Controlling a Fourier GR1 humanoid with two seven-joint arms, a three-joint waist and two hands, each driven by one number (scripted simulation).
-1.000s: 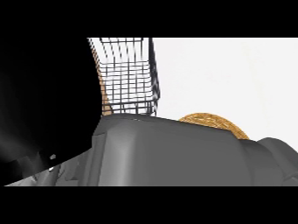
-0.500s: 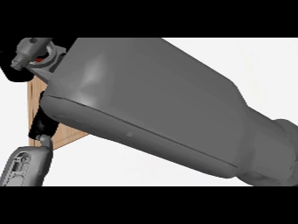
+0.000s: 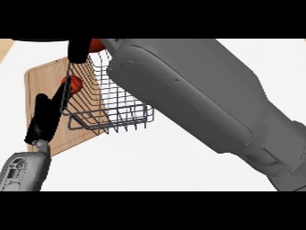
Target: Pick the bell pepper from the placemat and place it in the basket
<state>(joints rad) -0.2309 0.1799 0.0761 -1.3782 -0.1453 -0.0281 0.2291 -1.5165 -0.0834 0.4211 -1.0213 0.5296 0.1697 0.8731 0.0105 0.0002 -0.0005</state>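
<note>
From my station the broad grey right forearm (image 3: 208, 103) crossed most of the head view, running from the lower right edge up toward the top left, where it ended above the dark wire basket (image 3: 112, 105). I judged it was stretched that way to bring something over the basket's open mouth. The right hand (image 3: 80, 48) showed only as a black sliver at the upper rim, with a patch of orange-red just beside it (possibly the pepper, possibly not); I could not tell whether its fingers were together or apart.

The basket stood tilted in this view on the right part of the tan wooden cutting board, which lay near the white counter's (image 3: 175, 166) left edge. Through the wires at the basket's left wall I saw a round orange-red object; whether it sat inside or just behind on the board I could not settle.

The left hand (image 3: 42, 119) rose from the lower left corner, its black fingers straight and relaxed, lying along the board beside the basket, holding nothing.
</note>
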